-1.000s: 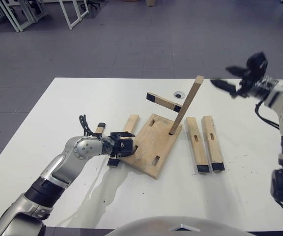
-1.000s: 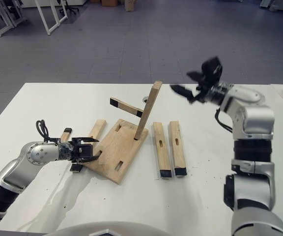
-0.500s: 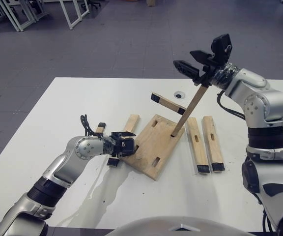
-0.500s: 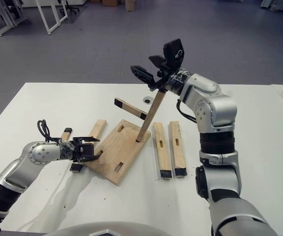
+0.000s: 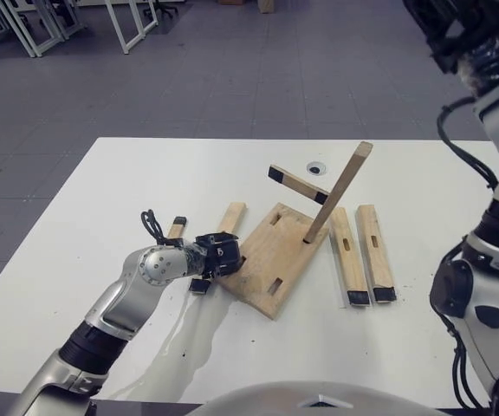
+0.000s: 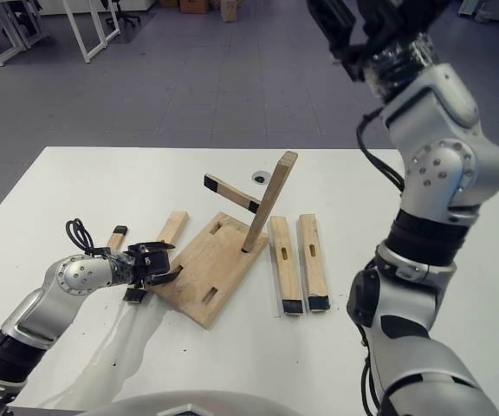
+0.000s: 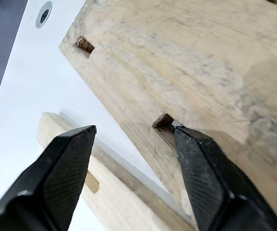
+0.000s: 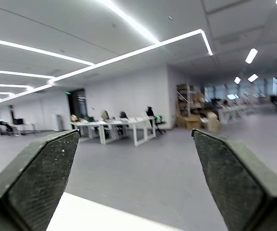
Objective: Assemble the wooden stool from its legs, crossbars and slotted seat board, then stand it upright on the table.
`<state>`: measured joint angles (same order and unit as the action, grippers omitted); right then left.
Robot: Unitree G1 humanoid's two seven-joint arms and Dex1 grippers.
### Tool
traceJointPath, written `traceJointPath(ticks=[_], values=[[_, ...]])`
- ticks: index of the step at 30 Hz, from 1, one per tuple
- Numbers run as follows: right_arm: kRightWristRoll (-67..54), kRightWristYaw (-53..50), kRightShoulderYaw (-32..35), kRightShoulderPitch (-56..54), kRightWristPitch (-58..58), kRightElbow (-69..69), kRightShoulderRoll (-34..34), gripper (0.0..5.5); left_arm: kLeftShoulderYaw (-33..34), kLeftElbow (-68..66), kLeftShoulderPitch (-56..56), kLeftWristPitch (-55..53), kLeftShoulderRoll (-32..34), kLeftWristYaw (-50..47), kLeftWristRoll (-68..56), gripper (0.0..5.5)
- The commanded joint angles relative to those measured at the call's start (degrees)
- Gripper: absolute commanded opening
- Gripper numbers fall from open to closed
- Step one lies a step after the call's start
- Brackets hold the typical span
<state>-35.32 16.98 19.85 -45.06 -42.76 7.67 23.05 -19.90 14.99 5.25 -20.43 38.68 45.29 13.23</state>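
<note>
Right gripper (image 8: 134, 137), jaws wide apart and empty, has lifted well clear of the light wooden leg (image 5: 336, 195), left leaning, likely not fully seated, in the flat slotted wooden seat board (image 5: 271, 260) on the white counter (image 5: 102, 199); left gripper (image 7: 134, 129), jaws open, empty, stays at the board's left edge.

No readable text, label, number or brand. Seat board (image 5: 271, 256): bare wood, no markings. Bench (image 5: 102, 199): plain white top. Small green lit sign (image 8: 68, 92) on the hall's far wall, too small to read.
</note>
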Motion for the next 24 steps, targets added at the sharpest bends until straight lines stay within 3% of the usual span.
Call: traceJointPath(ticks=[1, 4, 9, 17, 22, 24], values=[[3.8, -5.4, 0.0, 16.6, -3.0, 7.6, -0.7, 4.29, -3.5, -1.2, -5.1, -12.0, -5.4, -2.7, 0.7, 3.02], [8.5, -10.0, -3.4, 32.4, -4.1, 14.2, -2.7, 4.29, -3.6, -2.0, -4.1, -19.4, -10.0, -6.8, 0.9, 3.02], [11.9, -12.5, -9.1, 47.5, -6.6, 19.8, -5.2, 4.29, -2.3, -5.9, -2.4, -25.3, -15.0, -12.4, 1.1, 3.02], [16.0, -14.7, -14.2, 54.6, -12.9, 24.3, -4.3, 4.29, 4.3, -7.2, -1.0, -31.3, -25.8, -22.6, -1.6, 3.02], [18.0, -14.8, -15.6, 55.7, -15.3, 25.1, -4.3, 4.29, 5.6, -6.5, 0.5, -32.2, -27.6, -24.6, -2.9, 3.02], [18.7, -14.7, -16.6, 56.3, -17.6, 24.9, -3.7, 3.96, 6.6, -6.3, 1.2, -32.5, -28.5, -25.2, -3.8, 3.02]])
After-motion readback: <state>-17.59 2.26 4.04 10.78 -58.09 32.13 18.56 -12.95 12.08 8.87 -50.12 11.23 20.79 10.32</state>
